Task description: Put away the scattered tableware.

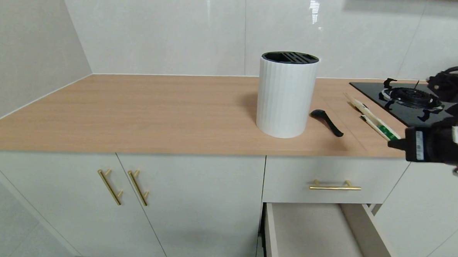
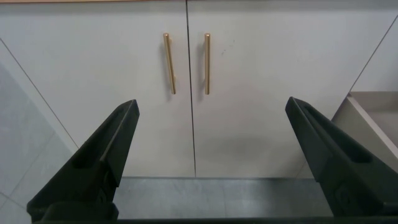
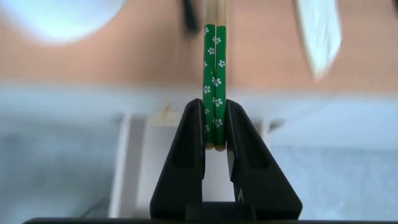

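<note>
Tidying looks barely begun to us: our right hand (image 3: 215,111) pinches the wooden chopsticks with green flowered ends (image 3: 215,56) at the wooden tabletop's (image 1: 137,113) front edge, the black plastic spoon (image 1: 326,122) lies beside the white ribbed cylindrical holder (image 1: 285,96), and our left hand (image 2: 211,106) hangs wide open, empty.

**Desk (image 1: 156,113) and cabinet front: item count**
Holder (image 1: 284,100), white, ribbed, black slotted top: one. Spoon (image 1: 327,121), black, right of the holder: one. Chopsticks (image 3: 215,74), green flowered ends, far right: two. Pale item (image 3: 317,37) near them, kind unclear: one. Burner (image 1: 412,97): one. Cabinet doors (image 1: 64,175) (image 1: 202,204): two. Drawers: two, a shut drawer (image 1: 327,173) and an open drawer (image 1: 305,236). Brass handles (image 1: 109,186) (image 1: 138,187) (image 1: 335,186): three. Pincers: two, left pincer (image 2: 210,102) and right pincer (image 3: 215,109).
</note>
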Robot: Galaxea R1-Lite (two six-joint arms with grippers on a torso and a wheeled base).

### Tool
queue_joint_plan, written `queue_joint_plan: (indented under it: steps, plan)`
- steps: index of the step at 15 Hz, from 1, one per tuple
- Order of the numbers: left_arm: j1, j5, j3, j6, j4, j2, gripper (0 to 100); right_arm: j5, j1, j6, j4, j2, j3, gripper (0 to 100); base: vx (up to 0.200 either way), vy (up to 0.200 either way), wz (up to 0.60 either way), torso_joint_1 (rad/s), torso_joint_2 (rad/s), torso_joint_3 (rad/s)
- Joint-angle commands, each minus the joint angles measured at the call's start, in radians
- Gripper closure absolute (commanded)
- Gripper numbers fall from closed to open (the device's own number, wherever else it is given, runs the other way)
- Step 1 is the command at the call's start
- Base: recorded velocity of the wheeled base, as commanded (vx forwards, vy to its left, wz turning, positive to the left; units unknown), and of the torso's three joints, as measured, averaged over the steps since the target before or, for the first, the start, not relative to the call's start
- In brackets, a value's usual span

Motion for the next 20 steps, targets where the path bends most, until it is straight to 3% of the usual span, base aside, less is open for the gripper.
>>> queue_joint_plan:
  steps: [1,4,10,20]
  plan:
    - [0.001,0.000,0.000,0.000,0.000,0.002,0,0.003,0.088,0.059,0.159,-0.197,0.055,100,0.000,0.000,0.00,0.000,0.00,0.000]
    - [0.001,0.000,0.000,0.000,0.000,0.002,0,0.015,0.148,0.191,0.231,-0.221,0.113,100,0.000,0.000,0.00,0.000,0.00,0.000]
    - [0.002,0.000,0.000,0.000,0.000,0.002,0,0.080,0.154,0.151,0.104,-0.252,0.305,100,0.000,0.000,0.00,0.000,0.00,0.000]
    - [0.001,0.000,0.000,0.000,0.000,0.002,0,0.084,0.212,0.128,0.090,-0.191,0.368,100,0.000,0.000,0.00,-0.014,0.03,0.022]
